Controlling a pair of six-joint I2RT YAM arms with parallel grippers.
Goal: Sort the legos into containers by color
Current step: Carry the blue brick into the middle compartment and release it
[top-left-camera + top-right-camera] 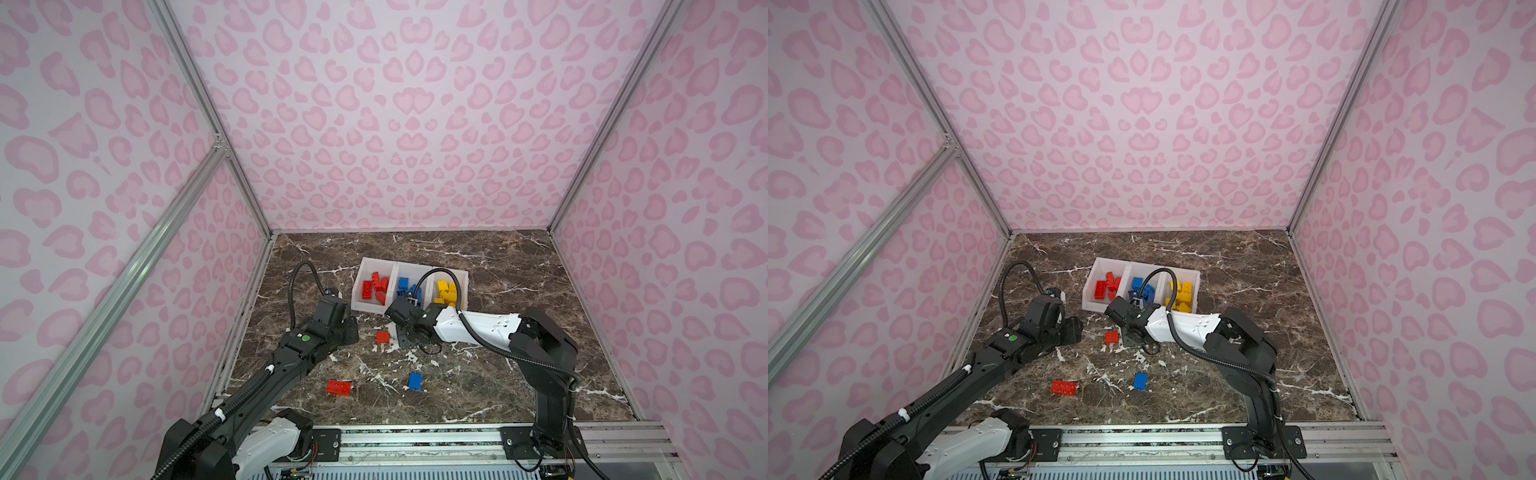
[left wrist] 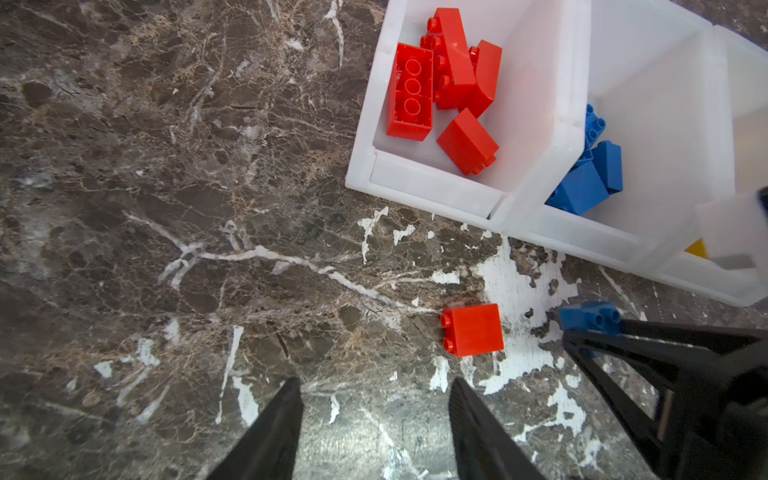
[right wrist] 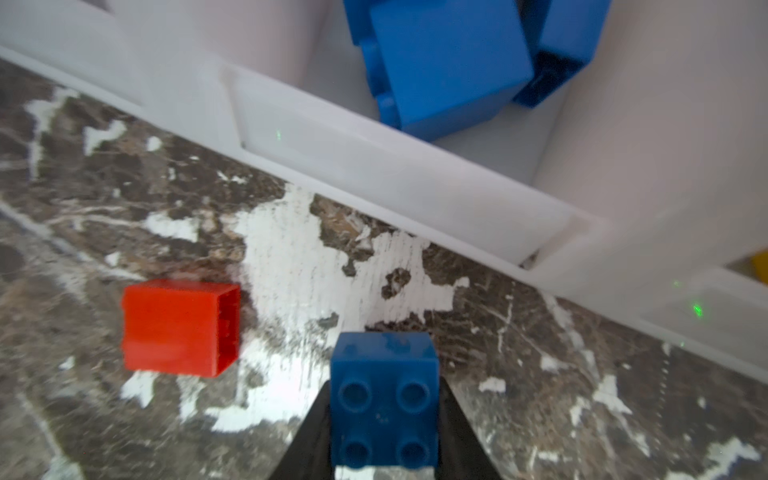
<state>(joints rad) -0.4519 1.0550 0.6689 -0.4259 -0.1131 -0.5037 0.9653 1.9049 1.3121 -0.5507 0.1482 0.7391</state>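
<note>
Containers (image 1: 365, 308) in row, mid-worktop (image 1: 519, 374), toward back. Sorted bricks (image 1: 376, 286) heaped inside each of three. Square brick (image 1: 382, 336) loose on worktop, before join of leftmost and middle container, not touching. Left end effector (image 2: 376, 380) left of it. Right end effector (image 3: 384, 419) right of it, before middle container, small brick (image 3: 384, 390) between jaws. Oblong brick (image 1: 338, 387) nearer front edge. Third loose brick (image 1: 415, 381) right of that, well apart.

Both top views: high, looking down over the whole table (image 1: 519, 270); wrist views: close, downward, sharing one red brick (image 2: 473, 330) (image 3: 180, 328) by the containers (image 2: 552, 124).
</note>
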